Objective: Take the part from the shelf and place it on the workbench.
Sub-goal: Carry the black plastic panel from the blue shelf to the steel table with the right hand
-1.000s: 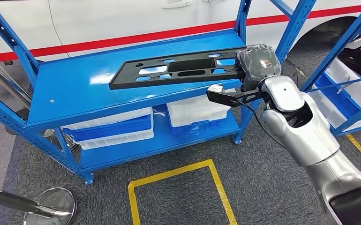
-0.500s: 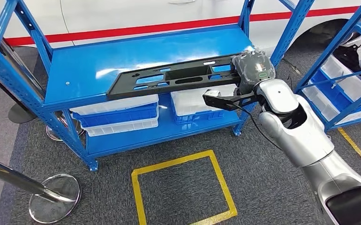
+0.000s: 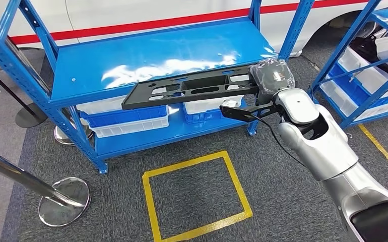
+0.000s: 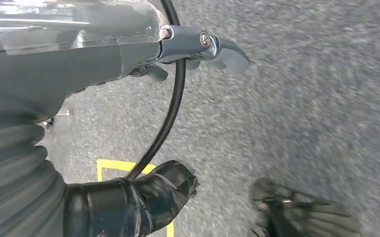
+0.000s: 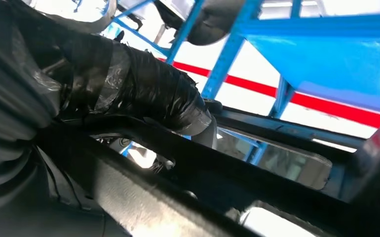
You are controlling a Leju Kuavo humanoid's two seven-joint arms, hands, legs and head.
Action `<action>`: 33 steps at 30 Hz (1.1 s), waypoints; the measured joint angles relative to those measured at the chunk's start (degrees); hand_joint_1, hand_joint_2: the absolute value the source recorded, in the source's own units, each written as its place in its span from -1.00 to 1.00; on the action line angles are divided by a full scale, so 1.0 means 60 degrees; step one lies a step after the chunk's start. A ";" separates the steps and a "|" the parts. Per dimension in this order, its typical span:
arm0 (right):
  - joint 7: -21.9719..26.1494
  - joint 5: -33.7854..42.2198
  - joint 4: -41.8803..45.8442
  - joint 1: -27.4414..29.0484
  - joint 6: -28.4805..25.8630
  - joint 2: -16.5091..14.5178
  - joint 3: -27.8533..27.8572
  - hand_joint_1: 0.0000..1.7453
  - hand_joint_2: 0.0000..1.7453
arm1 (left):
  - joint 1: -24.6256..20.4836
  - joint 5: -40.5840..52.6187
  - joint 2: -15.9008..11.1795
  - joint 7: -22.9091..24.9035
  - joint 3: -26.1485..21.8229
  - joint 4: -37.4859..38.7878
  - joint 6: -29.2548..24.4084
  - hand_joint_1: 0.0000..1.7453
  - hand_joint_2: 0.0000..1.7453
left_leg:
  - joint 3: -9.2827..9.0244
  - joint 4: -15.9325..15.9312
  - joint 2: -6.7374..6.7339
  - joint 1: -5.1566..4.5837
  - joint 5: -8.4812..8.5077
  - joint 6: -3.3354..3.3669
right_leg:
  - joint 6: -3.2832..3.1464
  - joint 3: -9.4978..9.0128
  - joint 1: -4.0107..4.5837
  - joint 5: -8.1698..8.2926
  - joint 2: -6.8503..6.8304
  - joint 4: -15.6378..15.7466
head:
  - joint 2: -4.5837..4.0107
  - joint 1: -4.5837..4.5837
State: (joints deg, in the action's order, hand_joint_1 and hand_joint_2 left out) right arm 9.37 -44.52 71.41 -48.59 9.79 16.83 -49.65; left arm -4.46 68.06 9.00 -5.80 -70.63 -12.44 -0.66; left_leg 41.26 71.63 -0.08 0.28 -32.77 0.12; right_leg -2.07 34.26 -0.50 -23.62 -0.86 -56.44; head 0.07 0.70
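The right hand (image 3: 271, 76) is gripping one end of a long black part (image 3: 192, 88), its fingers closed, in front of the blue shelf (image 3: 106, 65). Held so off-centre, the part's far end could sag or strike a shelf post.

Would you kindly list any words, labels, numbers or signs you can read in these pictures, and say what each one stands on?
None can be read.
The right hand, holding the black part, bears a small lit mark, too small to read.
The blue shelf, the white bins and the floor's yellow square carry no lettering.
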 joint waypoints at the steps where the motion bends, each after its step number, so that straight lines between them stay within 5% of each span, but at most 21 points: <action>1: 0.0003 0.0009 -0.0020 0.0022 0.0000 -0.0003 -0.0005 1.00 1.00 | 0.0002 0.0007 -0.0005 0.0004 -0.0014 -0.0001 -0.0014 -1.00 1.00 | -0.0002 0.0384 -0.0002 0.0042 -0.0039 -0.0057 | 0.0028 0.0168 -0.0014 0.0103 -0.0001 -0.0034 | 0.0001 0.0001; 3: 0.0006 0.0022 -0.0060 0.0059 0.0000 -0.0004 -0.0016 1.00 1.00 | 0.0002 0.0019 -0.0026 0.0005 -0.0043 -0.0003 -0.0033 -1.00 1.00 | -0.0298 0.0427 -0.0004 0.0111 0.0339 -0.0156 | 0.0107 0.0496 -0.0065 0.0271 -0.0002 -0.0138 | 0.0001 0.0000; 5: 0.0012 0.0030 -0.0092 0.0073 -0.0001 -0.0004 -0.0026 1.00 1.00 | -0.0014 0.0023 -0.0043 0.0004 -0.0059 -0.0003 -0.0042 -1.00 1.00 | -0.1091 -0.0582 0.0002 0.0187 0.0663 -0.0263 | 0.0234 0.0839 -0.0131 0.0404 0.0001 -0.0336 | 0.0001 -0.0003; 7: 0.0015 0.0033 -0.0111 0.0091 -0.0005 -0.0004 -0.0036 1.00 1.00 | -0.0031 0.0034 -0.0044 -0.0003 -0.0066 -0.0003 -0.0054 -1.00 1.00 | -0.1872 -0.1730 0.0050 0.0184 0.0461 -0.0238 | 0.0385 0.1081 -0.0143 0.0521 0.0015 -0.0547 | 0.0002 0.0002; 9: 0.0016 0.0033 -0.0127 0.0108 -0.0010 -0.0012 -0.0049 1.00 1.00 | -0.0022 0.0048 -0.0039 -0.0010 -0.0069 -0.0003 -0.0073 -1.00 1.00 | -0.2062 -0.2059 0.0095 0.0135 0.0238 -0.0078 | 0.0503 0.1120 -0.0117 0.0645 0.0034 -0.0611 | 0.0003 0.0024; 12: 0.0022 0.0043 -0.0161 0.0141 -0.0020 -0.0026 -0.0072 1.00 1.00 | -0.0037 0.0060 -0.0039 -0.0016 -0.0075 -0.0002 -0.0088 -1.00 1.00 | -0.1844 -0.2036 0.0047 0.0131 0.0476 0.0187 | 0.0638 0.1235 -0.0164 0.0559 0.0071 -0.0683 | 0.0004 0.0051; 15: 0.0023 0.0051 -0.0194 0.0168 -0.0031 -0.0021 -0.0082 1.00 1.00 | -0.0060 0.0067 -0.0046 -0.0020 -0.0076 -0.0003 -0.0091 -1.00 1.00 | -0.1446 -0.2048 0.0001 0.0095 0.0853 0.0354 | 0.0676 0.1630 -0.0156 -0.0821 0.0091 -0.2021 | 0.0004 0.0060; 17: 0.0022 0.0050 -0.0219 0.0202 -0.0033 -0.0017 -0.0099 1.00 1.00 | -0.0048 0.0074 -0.0051 -0.0025 -0.0077 -0.0003 -0.0091 -1.00 1.00 | -0.1168 -0.2038 -0.0011 0.0018 0.1068 0.0399 | 0.0634 0.1743 -0.0119 -0.1314 0.0094 -0.3115 | 0.0004 0.0058; 19: 0.0020 0.0050 -0.0247 0.0235 -0.0034 -0.0015 -0.0120 1.00 1.00 | -0.0044 0.0079 -0.0051 -0.0027 -0.0078 -0.0003 -0.0089 -1.00 1.00 | -0.0911 -0.2033 -0.0011 -0.0079 0.1263 0.0419 | 0.0487 0.1332 -0.0039 -0.1049 0.0101 -0.3151 | 0.0004 0.0057; 22: 0.0024 0.0049 -0.0253 0.0224 -0.0043 -0.0015 -0.0128 1.00 1.00 | -0.0048 0.0089 -0.0022 -0.0043 -0.0079 -0.0003 -0.0088 -1.00 1.00 | -0.0653 -0.2032 -0.0007 -0.0158 0.1514 0.0401 | 0.0107 -0.0106 0.0177 -0.0860 0.0109 -0.1344 | 0.0004 0.0053; 24: 0.0027 0.0050 -0.0252 0.0212 -0.0071 -0.0015 -0.0128 1.00 1.00 | -0.0041 0.0120 -0.0001 -0.0057 -0.0079 -0.0003 -0.0090 -1.00 1.00 | -0.0600 -0.2079 -0.0013 -0.0126 0.1678 0.0315 | -0.0008 -0.0580 0.0287 -0.0983 0.0113 -0.0551 | 0.0004 0.0054; 26: 0.0025 0.0050 -0.0255 0.0203 -0.0100 -0.0012 -0.0129 1.00 1.00 | -0.0024 0.0149 -0.0007 -0.0066 -0.0081 -0.0003 -0.0096 -1.00 1.00 | -0.0570 -0.2158 -0.0006 -0.0102 0.1815 0.0202 | -0.0036 -0.0585 0.0288 -0.0788 0.0087 -0.0328 | 0.0004 0.0058; 28: 0.0023 0.0049 -0.0256 0.0188 -0.0106 -0.0013 -0.0133 1.00 1.00 | -0.0022 0.0158 -0.0011 -0.0083 -0.0084 -0.0003 -0.0107 -1.00 1.00 | -0.0427 -0.1933 0.0023 -0.0111 0.1464 0.0099 | -0.0131 -0.0500 0.0218 -0.0525 0.0039 -0.0103 | 0.0004 0.0051; 31: 0.0015 0.0048 -0.0256 0.0209 -0.0104 -0.0016 -0.0136 1.00 1.00 | -0.0014 0.0160 -0.0001 -0.0160 -0.0086 0.0000 -0.0114 -1.00 1.00 | 0.0003 -0.0392 0.0037 -0.0040 0.0299 -0.0055 | -0.0195 -0.0192 0.0180 -0.0226 0.0025 -0.0032 | 0.0004 0.0046; 33: 0.0007 0.0044 -0.0258 0.0245 -0.0100 -0.0015 -0.0137 1.00 1.00 | -0.0002 0.0161 -0.0010 -0.0189 -0.0086 0.0000 -0.0125 -1.00 1.00 | 0.0071 0.0381 0.0031 0.0011 0.0266 -0.0139 | -0.0151 0.0065 0.0165 -0.0076 0.0025 -0.0094 | 0.0004 0.0045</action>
State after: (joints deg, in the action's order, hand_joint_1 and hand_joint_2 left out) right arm 9.42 -44.26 69.87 -47.12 9.19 16.74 -50.47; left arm -4.48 69.03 8.94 -6.93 -71.14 -12.44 -1.40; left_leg 41.69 73.91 0.11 0.34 -31.17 -0.71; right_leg -2.98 34.65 0.49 -24.08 -0.71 -57.00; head 0.09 0.97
